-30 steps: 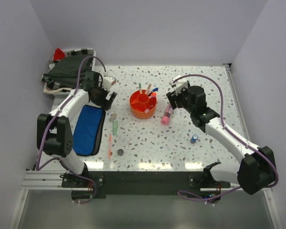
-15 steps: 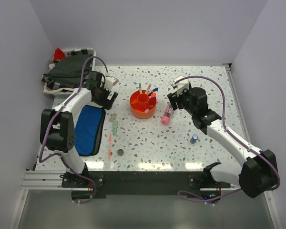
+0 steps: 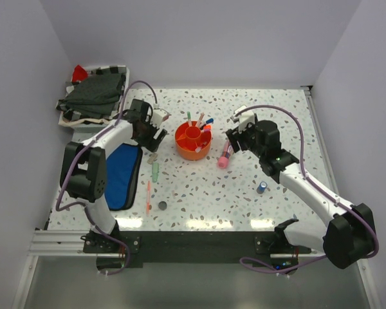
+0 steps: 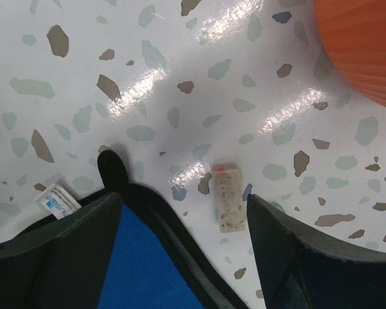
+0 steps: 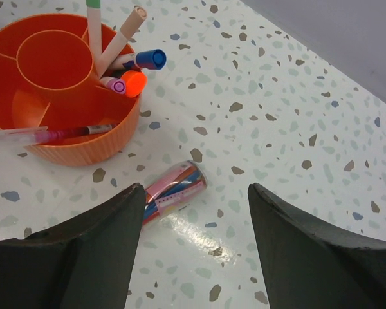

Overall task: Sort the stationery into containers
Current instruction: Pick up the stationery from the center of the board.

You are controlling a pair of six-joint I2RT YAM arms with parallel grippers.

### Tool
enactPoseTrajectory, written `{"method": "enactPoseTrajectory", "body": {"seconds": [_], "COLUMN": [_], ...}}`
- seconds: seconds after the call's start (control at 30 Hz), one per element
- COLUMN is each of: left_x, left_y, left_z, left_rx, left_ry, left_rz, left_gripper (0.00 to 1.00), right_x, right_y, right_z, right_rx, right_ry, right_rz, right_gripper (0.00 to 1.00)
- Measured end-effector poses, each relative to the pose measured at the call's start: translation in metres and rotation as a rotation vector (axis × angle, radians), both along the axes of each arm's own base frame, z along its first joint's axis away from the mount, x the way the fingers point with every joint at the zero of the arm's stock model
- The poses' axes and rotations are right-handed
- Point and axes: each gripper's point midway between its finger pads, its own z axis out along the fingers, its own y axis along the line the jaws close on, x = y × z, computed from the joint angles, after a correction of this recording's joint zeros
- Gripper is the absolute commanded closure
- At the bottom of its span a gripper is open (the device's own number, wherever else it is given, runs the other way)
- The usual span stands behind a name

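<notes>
The round orange organiser (image 3: 193,142) holds several markers and pens (image 5: 122,59); it also shows in the right wrist view (image 5: 58,96). The blue pouch (image 3: 119,174) lies flat at the left. My left gripper (image 3: 152,134) is open and empty, low over the pouch's top corner (image 4: 148,270), with a small speckled eraser (image 4: 228,205) between its fingers. My right gripper (image 3: 235,138) is open and empty above the fat pink tube (image 5: 172,192), which lies beside the organiser (image 3: 224,155). A green marker (image 3: 155,170), an orange pen (image 3: 148,196), a dark disc (image 3: 162,206) and a small blue cylinder (image 3: 262,187) lie on the table.
A white tray of dark cloth (image 3: 93,96) stands at the back left, with a red item at its far corner. White walls close in the table on three sides. The organiser's side (image 4: 367,45) is just right of my left gripper.
My left gripper has moved right, from over the pouch's top end towards the eraser and the organiser. The right gripper has barely shifted. No object has moved.
</notes>
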Motion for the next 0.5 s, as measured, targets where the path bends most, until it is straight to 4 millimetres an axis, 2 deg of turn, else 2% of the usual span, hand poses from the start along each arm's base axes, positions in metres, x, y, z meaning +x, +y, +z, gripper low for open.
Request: {"method": "enactPoseTrajectory", "body": {"seconds": [0.1,0.23,0.5], "left_x": [-0.001,-0.004,-0.012], "left_y": [-0.001,-0.005,-0.020], "left_z": [-0.011,-0.023,-0.035], "left_rx": [0.000,-0.012,-0.036], "left_ry": [0.028,0.062,0.105], "left_rz": [0.003,-0.010,-0.047], "left_gripper": [0.35,0.41,0.54], "right_x": [-0.003,-0.006,-0.010], "right_y": [-0.001,-0.003,-0.005], "right_z": [-0.006,-0.010,-0.011], "right_rx": [-0.004,-0.008,-0.008], "right_ry": [0.012,0.021,0.020], "right_rz": [-0.001,-0.001,-0.001], "right_gripper": [0.31,0.31,0.31]}}
